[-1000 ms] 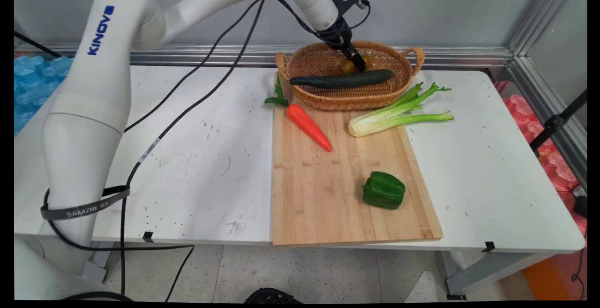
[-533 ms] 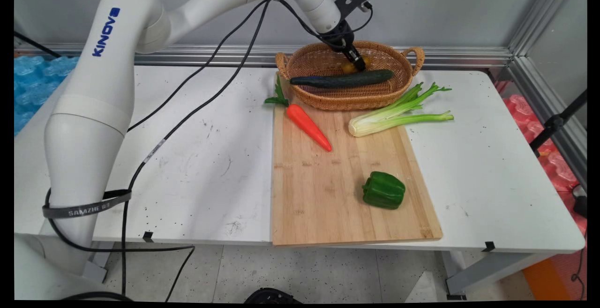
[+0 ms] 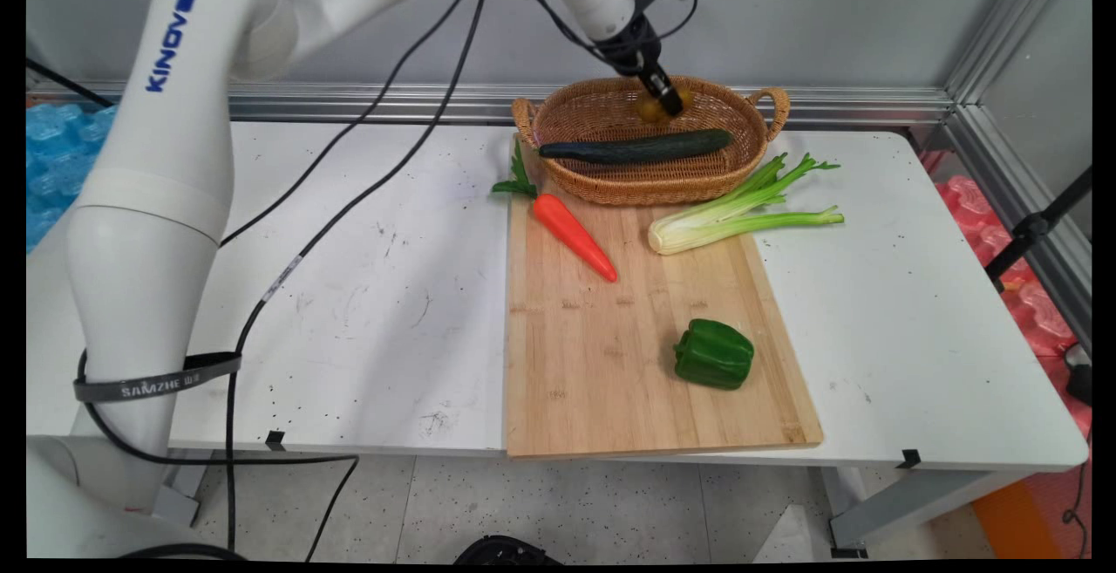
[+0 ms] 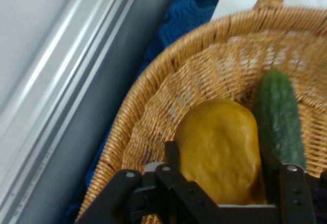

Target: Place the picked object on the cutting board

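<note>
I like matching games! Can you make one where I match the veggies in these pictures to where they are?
Things:
1. cucumber
2. carrot
3. green pepper
4. celery

Places:
A. near end of the cutting board, alone
B. inside the basket
C. partly on the board's right edge, leaves out over the table
D. on the board's left side, just in front of the basket

Pairs: 1-B, 2-D, 3-A, 4-C
</note>
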Controlling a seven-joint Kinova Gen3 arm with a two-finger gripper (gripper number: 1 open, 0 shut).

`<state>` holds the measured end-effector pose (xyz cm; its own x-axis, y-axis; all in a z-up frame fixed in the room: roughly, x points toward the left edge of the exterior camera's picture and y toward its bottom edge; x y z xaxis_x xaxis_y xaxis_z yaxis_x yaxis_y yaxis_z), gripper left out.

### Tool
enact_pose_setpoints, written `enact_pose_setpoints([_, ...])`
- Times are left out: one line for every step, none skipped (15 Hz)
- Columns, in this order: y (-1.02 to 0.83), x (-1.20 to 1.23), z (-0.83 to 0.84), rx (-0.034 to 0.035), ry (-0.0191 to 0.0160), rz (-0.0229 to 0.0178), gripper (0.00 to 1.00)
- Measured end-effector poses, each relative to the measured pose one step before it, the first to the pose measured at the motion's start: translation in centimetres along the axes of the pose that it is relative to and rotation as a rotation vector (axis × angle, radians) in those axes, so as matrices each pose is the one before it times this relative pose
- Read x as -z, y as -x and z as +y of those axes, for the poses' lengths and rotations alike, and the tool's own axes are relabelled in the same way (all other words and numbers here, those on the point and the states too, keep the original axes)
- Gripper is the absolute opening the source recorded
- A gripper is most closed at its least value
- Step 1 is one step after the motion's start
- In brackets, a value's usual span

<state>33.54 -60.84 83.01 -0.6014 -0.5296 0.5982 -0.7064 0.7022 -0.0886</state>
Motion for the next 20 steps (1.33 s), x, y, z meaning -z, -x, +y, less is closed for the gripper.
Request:
enact_pose_setpoints([-0.442,0.99,0.247,-0.00309,-0.00651,0.00526,0.0])
enact_pose_setpoints([-0.611,1.413,0.445,-0.00519,-0.00807,0.00637,0.0])
enact_pose_setpoints([-0.43,1.15,0.398,-0.0006,-0.00491,0.00456,0.0])
enact_pose_setpoints([-0.435,1.301,0.499,0.00185,-0.00414,0.00383,0.0])
enact_pose_setpoints([-0.344,1.111,0.503,0.00168,-0.00151,0.00288,0.0])
enact_pose_setpoints([-0.378,1.269,0.669,0.0022,0.00042,0.00331,0.0])
enact_pose_setpoints([-0.27,1.048,0.592,0.00449,0.00146,0.00207,0.0])
enact_pose_setpoints([-0.147,0.667,0.416,0.00409,0.00194,0.00117,0.0])
enact_pose_setpoints([-0.187,0.998,0.676,0.00747,0.0039,0.00151,0.0])
enact_pose_setpoints([-0.1,0.606,0.44,0.0046,0.00284,0.00052,0.0])
enact_pose_setpoints([-0.144,1.03,0.748,0.01135,0.0046,0.00088,0.0])
enact_pose_setpoints([-0.08,0.841,0.684,0.00975,0.00423,-0.00016,0.0])
enact_pose_setpoints([0.007,0.531,0.459,0.00775,0.00306,-0.00088,0.0])
enact_pose_setpoints([0.035,0.76,0.726,0.01148,0.00489,-0.00175,0.0])
enact_pose_setpoints([0.07,0.476,0.461,0.00933,0.00282,-0.00108,0.0])
enact_pose_setpoints([0.163,0.689,0.753,0.01344,0.00485,-0.00237,0.0])
enact_pose_setpoints([0.285,0.808,1.094,0.01763,0.00704,-0.00527,0.0])
enact_pose_setpoints([0.278,0.497,0.881,0.01078,0.00716,-0.0042,0.0])
enact_pose_setpoints([0.309,0.42,0.886,0.00806,0.00764,-0.004,0.0])
enact_pose_setpoints([0.343,0.402,1.194,0.00452,0.01214,-0.00303,0.0])
